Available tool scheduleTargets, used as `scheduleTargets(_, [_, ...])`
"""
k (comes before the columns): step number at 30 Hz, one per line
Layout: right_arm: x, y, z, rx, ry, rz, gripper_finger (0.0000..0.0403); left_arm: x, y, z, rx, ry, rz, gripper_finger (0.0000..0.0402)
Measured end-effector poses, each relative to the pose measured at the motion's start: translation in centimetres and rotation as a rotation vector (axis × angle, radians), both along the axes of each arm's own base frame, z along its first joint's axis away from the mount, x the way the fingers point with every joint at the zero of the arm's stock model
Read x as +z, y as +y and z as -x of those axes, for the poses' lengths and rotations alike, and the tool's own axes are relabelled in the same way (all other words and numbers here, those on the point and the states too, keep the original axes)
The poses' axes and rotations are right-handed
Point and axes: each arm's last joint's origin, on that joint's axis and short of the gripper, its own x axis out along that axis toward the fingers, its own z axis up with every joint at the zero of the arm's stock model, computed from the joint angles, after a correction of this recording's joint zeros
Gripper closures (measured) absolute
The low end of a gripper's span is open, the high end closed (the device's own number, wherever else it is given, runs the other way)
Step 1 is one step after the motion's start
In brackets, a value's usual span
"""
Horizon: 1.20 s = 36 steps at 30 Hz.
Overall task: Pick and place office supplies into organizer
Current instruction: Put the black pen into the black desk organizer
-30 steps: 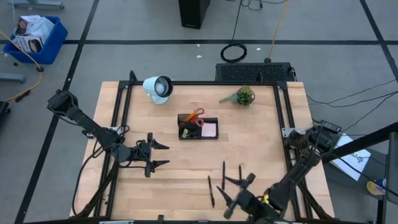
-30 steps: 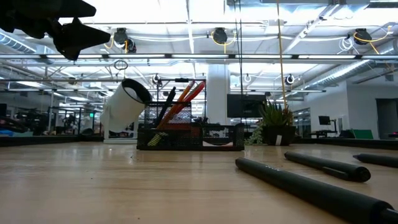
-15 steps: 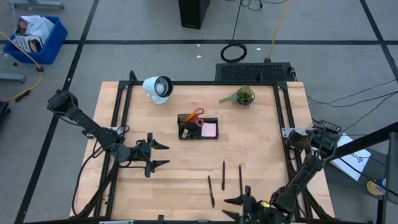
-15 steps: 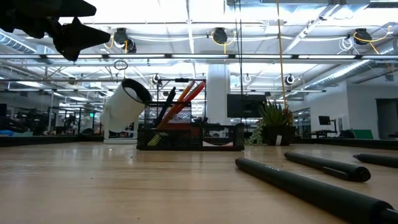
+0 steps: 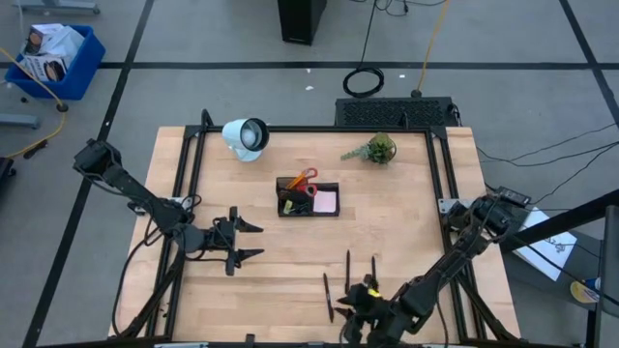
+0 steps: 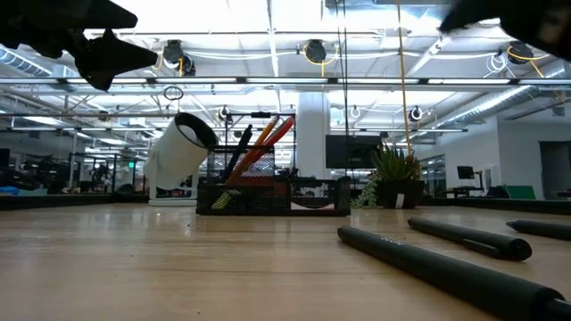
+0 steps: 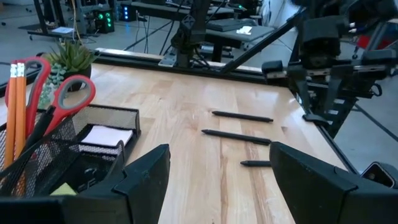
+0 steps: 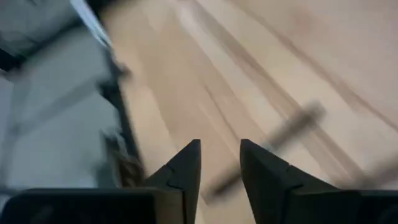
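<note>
Since a second ago, only the right arm has shifted: its gripper point(image 5: 360, 307) has swung from the near right of the pens to sit right by them at the near edge, and its jaws have narrowed. Left arm, pens and tray are lying as before.

Table point(image 5: 406, 222): pale wood in a black frame, carrying everything below.

Left arm: reaching in from the left, its gripper point(image 5: 250, 240) hanging over the left-centre of the table, jaws standing wide, holding nothing. Its fingers point(image 7: 143, 177) are framing the tray and pens ahead in the wrist view.

Right arm: coming in from the right edge, bending down to the near edge. In its wrist view the fingers point(image 8: 186, 165) are showing a narrow gap with bare wood between them, gripping nothing; one blurred pen point(image 8: 292, 127) is lying just beyond the tips.

Lamp point(image 5: 246, 136): white, round, sitting far left. Plant point(image 5: 379, 149): small, green, sitting far right.

Organizer point(image 5: 308, 200): black mesh tray, sitting mid-table between lamp and plant. Red-handled scissors point(image 5: 304, 180) and orange pencils point(image 7: 15, 93) are standing up in its taller section; a pink note pad point(image 5: 325, 201) is lying in the low compartment on the right.

Pens point(image 5: 348, 267): three black ones, lying loose on the wood near of the tray, well apart from it, roughly parallel.
</note>
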Motion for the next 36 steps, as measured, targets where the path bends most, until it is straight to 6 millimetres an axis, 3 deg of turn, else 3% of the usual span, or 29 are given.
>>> scheduleTargets(5, [1.6,-1.2,0.9,-0.088,0.313,0.012,0.0322,-0.1,0.0,0.0,0.002,0.010,0.004,0.0123])
scheduleTargets(10, [5.2,-1.7,1.6,-0.126,0.425,-0.036,0.0330,-0.1,0.0,0.0,0.002,0.010,0.005,0.0123])
scheduleTargets(12, [5.8,-2.1,2.1,-0.173,0.479,-0.047,0.0330,0.0,0.0,0.0,0.003,-0.003,0.015,0.0123])
scheduleTargets(17, [5.5,-2.9,3.4,-0.254,0.708,-0.120,0.0330,0.3,0.2,-0.1,0.017,-0.023,0.032,0.0123])
scheduleTargets(21, [5.1,-3.3,3.2,-0.257,0.842,-0.214,0.0330,0.2,0.2,-0.2,0.019,-0.016,0.029,0.0123])
scheduleTargets(28, [4.2,-4.9,1.6,-0.290,0.803,-0.234,0.0326,-0.1,0.2,-0.1,0.016,0.008,0.015,0.0123])
scheduleTargets(36, [0.2,-6.2,2.1,-0.438,0.890,-0.341,0.0238,-0.1,0.2,-0.1,0.014,0.010,0.014,0.0123])
